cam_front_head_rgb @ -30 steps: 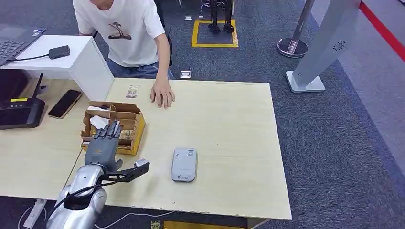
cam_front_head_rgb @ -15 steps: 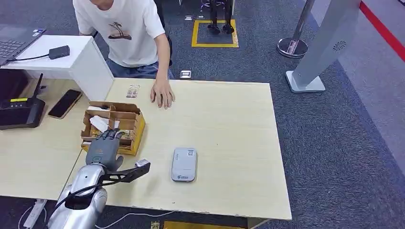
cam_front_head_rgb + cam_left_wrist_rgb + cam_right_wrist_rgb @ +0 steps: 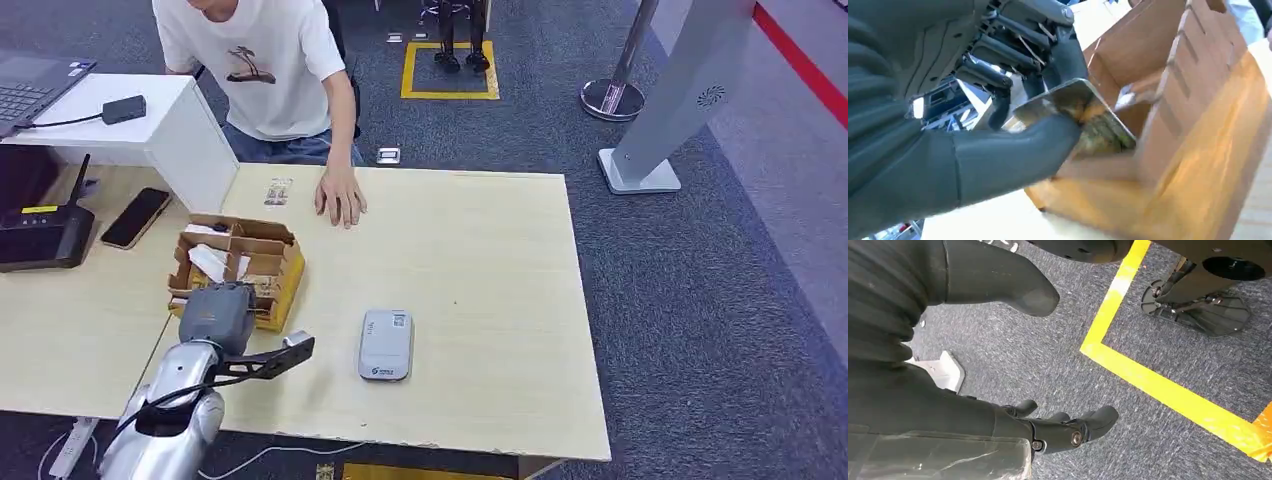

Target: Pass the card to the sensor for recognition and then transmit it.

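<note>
Left robot hand (image 3: 217, 313) down in the near compartment of the cardboard box (image 3: 283, 262), at about 9 o'clock on the bench (image 3: 480, 300). In the left wrist view, thumb and dark fingers (image 3: 998, 75) pinching a shiny card (image 3: 1083, 117) just inside the box, card tilted and partly blurred. Grey sensor (image 3: 386, 344) flat on the bench, at 3 o'clock from the left robot hand, apart from the box. Person's hand (image 3: 341, 197) resting on the far edge of the bench, at 1 o'clock from the box. Black phone (image 3: 136, 217) at 10 o'clock from the box. Right robot hand (image 3: 1013, 390) hanging over grey carpet (image 3: 1058, 360) beside a yellow tape line (image 3: 1148, 380), fingers loosely curled and apart, holding nothing.
</note>
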Controlling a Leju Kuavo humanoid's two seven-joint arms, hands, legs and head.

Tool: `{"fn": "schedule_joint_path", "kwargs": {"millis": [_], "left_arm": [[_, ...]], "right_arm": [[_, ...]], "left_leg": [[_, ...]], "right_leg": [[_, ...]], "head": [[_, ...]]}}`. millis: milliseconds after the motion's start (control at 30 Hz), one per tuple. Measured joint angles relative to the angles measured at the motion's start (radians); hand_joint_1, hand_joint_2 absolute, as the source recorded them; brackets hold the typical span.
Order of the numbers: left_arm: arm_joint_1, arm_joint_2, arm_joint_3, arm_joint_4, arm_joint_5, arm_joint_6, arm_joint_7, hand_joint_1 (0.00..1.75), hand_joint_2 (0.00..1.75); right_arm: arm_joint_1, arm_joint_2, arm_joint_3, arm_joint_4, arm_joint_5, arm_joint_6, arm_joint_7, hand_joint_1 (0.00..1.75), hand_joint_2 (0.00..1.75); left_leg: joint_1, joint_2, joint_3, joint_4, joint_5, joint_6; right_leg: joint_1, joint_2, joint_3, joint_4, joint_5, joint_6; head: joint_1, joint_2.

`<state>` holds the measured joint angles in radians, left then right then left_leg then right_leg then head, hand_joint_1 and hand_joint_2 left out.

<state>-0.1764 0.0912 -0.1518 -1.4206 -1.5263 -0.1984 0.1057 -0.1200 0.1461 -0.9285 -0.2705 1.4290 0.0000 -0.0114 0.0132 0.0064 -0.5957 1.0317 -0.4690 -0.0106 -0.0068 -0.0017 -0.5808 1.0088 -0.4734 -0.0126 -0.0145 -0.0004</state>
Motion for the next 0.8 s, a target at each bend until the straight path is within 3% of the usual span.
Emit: {"fn": "schedule_joint_path", "kwargs": {"millis": [800], "left_arm": [[-0.002,0.000,0.007,0.000,0.000,0.014,-0.011,1.75,1.75]], "right_arm": [[0.000,0.000,-0.001,0.000,0.009,0.002,-0.002,0.00,1.75]], "left_leg": [[0.000,0.000,0.000,0.000,0.000,0.000]], "right_leg": [[0.000,0.000,0.000,0.000,0.000,0.000]], "head": [[0.000,0.000]]}}
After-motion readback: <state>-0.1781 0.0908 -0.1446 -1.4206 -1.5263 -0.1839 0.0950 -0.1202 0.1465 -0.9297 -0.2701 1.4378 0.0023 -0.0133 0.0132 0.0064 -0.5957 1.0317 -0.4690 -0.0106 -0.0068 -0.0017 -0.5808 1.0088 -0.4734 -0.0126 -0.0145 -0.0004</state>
